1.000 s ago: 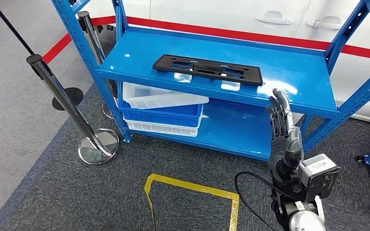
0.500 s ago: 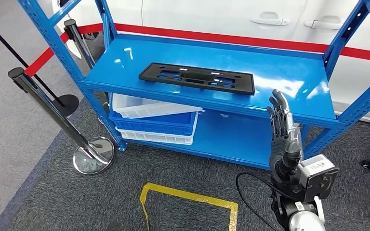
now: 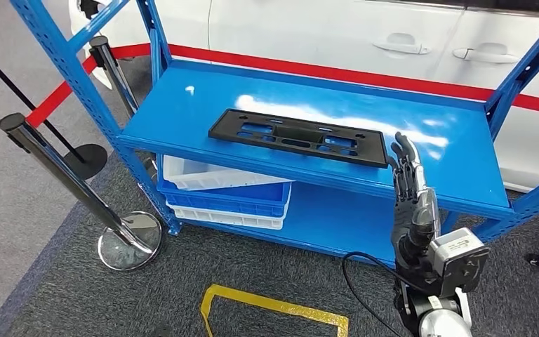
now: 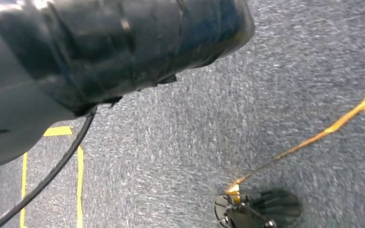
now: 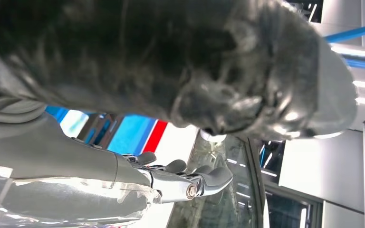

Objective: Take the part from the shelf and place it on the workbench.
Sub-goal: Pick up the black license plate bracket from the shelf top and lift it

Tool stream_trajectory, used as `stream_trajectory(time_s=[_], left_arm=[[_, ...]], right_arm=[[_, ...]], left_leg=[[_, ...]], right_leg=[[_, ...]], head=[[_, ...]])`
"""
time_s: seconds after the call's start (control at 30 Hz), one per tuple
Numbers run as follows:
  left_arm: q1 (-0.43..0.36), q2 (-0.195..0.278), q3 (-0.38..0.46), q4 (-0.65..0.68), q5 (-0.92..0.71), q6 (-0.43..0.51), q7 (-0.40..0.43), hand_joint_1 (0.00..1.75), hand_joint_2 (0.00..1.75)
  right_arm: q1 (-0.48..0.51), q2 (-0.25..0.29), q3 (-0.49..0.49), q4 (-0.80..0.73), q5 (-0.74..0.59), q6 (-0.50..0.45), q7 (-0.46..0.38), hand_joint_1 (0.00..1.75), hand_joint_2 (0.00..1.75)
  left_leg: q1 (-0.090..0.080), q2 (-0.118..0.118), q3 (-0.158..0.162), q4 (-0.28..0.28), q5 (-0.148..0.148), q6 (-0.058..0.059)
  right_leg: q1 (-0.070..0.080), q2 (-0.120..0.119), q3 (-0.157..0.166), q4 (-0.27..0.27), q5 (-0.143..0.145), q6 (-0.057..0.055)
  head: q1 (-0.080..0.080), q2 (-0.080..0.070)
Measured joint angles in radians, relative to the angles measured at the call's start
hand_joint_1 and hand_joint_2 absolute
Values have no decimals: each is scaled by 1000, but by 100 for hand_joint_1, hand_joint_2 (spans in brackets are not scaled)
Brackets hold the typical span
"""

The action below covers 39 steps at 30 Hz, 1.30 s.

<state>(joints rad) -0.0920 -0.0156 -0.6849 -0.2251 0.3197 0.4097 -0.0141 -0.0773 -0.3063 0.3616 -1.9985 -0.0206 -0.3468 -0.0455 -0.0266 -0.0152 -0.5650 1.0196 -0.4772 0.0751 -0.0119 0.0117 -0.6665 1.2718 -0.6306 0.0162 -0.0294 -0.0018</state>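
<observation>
- Head view: the right robot hand (image 3: 411, 188) is raised upright in front of the blue shelf (image 3: 182, 116), fingers straight and slightly apart, holding nothing.
- Its fingertips stand just beside the right end of the part (image 3: 299, 136), a long black slotted panel lying flat on the top level of the shelf, near the front edge.
- White and blue bins (image 3: 224, 191) are stacked on the lower level, under the left half of the part.
- A chrome barrier post (image 3: 70, 182) stands left of the shelf on grey carpet; yellow floor tape (image 3: 274, 307) marks the carpet in front.
- A white car (image 3: 337, 31) is parked behind the shelf.
- Right wrist view: the right robot hand's fingers (image 5: 190, 178) extend straight out, gripping nothing.
</observation>
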Motion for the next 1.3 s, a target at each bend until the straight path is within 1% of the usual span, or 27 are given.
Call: stream_trajectory(time_s=[0.03,0.07,0.1,0.13,0.17,0.23,0.27,0.3,0.33,0.4,0.43,0.47,0.5,0.57,0.6,0.63,0.7,0.77,0.83,0.9,0.93,1.1,1.13,1.2,1.23,1.27,1.3], left_arm=[[1,-1,0,0,0,0,0,0,0],[1,-2,-1,0,0,0,0,0,0],[0,-2,-2,0,0,0,0,0,0],[-2,-3,-3,0,0,0,0,0,0],[-4,-2,-5,1,-1,-1,0,0,0],[-6,-2,-8,1,-4,-1,1,0,0],[-7,-2,-10,1,-6,-1,1,0,0],[-8,-2,-13,1,-9,-1,1,0,0],[-8,-2,-16,0,-12,-1,1,0,0],[-9,-4,-21,0,-19,-1,1,0,0],[-9,-4,-24,0,-22,-1,1,0,0],[-8,-4,-26,0,-25,-2,1,0,0],[-8,-5,-30,1,-29,-4,1,0,0],[-7,-5,-37,1,-33,-4,1,0,0],[-8,-4,-41,1,-35,-4,0,0,0],[-10,-4,-44,1,-35,-4,0,0,0],[-10,-4,-48,0,-35,-3,-1,0,0],[-9,-5,-50,0,-33,-3,-2,0,0],[-10,-7,-53,0,-33,-4,-3,0,0],[-12,-8,-57,1,-33,-4,-3,0,0],[-12,-8,-58,1,-34,-5,-3,0,0],[-13,-8,-59,1,-34,-5,-3,0,0],[-13,-7,-60,1,-34,-5,-3,0,0],[-13,-7,-63,1,-34,-5,-3,0,0],[-13,-8,-66,1,-34,-7,-3,0,0],[-12,-8,-69,1,-36,-10,1,0,0],[-12,-9,-71,1,-40,-13,5,0,0]], right_arm=[[0,0,0,0,0,0,0,0,0],[0,0,0,0,0,0,0,0,0],[1,0,0,1,0,0,0,0,0],[1,0,1,2,1,1,1,0,0],[2,0,1,2,4,2,1,0,0],[0,0,3,2,13,6,1,0,0],[-2,0,5,1,18,9,1,0,0],[-5,0,7,1,23,12,1,0,0],[-7,0,11,1,26,17,1,0,0],[-16,0,22,1,36,30,3,0,0],[-19,0,30,2,44,37,5,0,0],[-22,0,38,4,52,42,8,0,0],[-25,0,46,6,59,46,10,0,0],[-31,1,63,11,70,53,12,0,0],[-35,1,71,13,73,55,13,0,0],[-39,1,79,16,75,58,14,0,0],[-43,2,92,21,76,61,15,0,0],[-44,2,102,27,76,62,16,0,0],[-48,2,108,31,77,61,16,0,0],[-52,2,113,34,77,61,16,0,0],[-54,2,115,34,77,61,16,0,0],[-54,2,116,35,77,61,16,0,0],[-54,2,117,35,77,61,16,0,0],[-53,2,121,41,77,61,17,0,0],[-53,2,124,46,81,61,17,0,0],[-56,2,130,52,112,64,24,0,44],[-61,2,137,57,156,68,34,0,87]], left_leg=[[1,0,16,2,-14,-2],[1,-1,30,6,-28,-6],[1,-2,38,10,-40,-11],[0,-3,41,13,-50,-17],[0,-4,41,16,-57,-22],[0,-4,38,22,-61,-30],[1,-2,32,39,-60,-35],[3,-1,15,73,-61,-41],[7,1,-15,124,-70,-50],[16,3,-95,238,-109,-65],[21,3,-129,274,-126,-69],[24,4,-150,281,-127,-72],[26,4,-154,256,-104,-72],[27,4,-124,132,-4,-67],[23,5,-109,76,26,-62],[20,4,-97,38,42,-57],[14,3,-92,23,41,-46],[17,4,-81,9,61,-38],[20,6,-67,-9,65,-32],[19,6,-61,-15,64,-27],[18,7,-61,-14,63,-26],[17,7,-61,-14,63,-25],[17,7,-61,-14,62,-24],[14,7,-61,-11,59,-20],[11,6,-61,-3,52,-22],[9,4,-61,5,46,-26],[7,3,-62,14,40,-33]], right_leg=[[-1,-1,3,-51,45,1],[-3,-2,6,-106,103,1],[-2,-2,9,-152,147,-3],[-1,-2,11,-181,182,-9],[2,-1,10,-193,193,-16],[1,1,19,-199,192,-29],[0,0,27,-203,189,-34],[-2,-1,38,-208,186,-39],[-3,-3,48,-213,182,-43],[-2,-4,63,-218,172,-48],[-2,-3,70,-219,166,-48],[-2,-2,78,-219,160,-47],[-2,-1,88,-219,153,-46],[-2,0,107,-220,139,-42],[-2,0,114,-221,134,-39],[-2,1,117,-222,130,-35],[-2,2,119,-225,125,-24],[0,1,123,-227,117,-13],[2,-4,106,-183,86,-7],[3,-6,71,-113,49,-6],[3,-6,60,-92,38,-6],[3,-6,50,-73,31,-6],[3,-6,42,-59,26,-6],[3,-6,3,2,15,-7],[4,-6,11,-37,45,-11],[6,-6,24,-82,80,-16],[6,-5,49,-149,118,-23]], head=[[0,0],[1,0],[0,0],[-1,0],[-2,0],[-3,0],[-3,0],[-4,0],[-4,0],[-4,0],[-4,0],[-5,0],[-5,0],[-5,0],[-5,0],[-4,0],[-4,0],[-3,0],[-1,0],[1,0],[2,0],[1,0],[1,0],[1,0],[1,0],[0,0],[0,0]])
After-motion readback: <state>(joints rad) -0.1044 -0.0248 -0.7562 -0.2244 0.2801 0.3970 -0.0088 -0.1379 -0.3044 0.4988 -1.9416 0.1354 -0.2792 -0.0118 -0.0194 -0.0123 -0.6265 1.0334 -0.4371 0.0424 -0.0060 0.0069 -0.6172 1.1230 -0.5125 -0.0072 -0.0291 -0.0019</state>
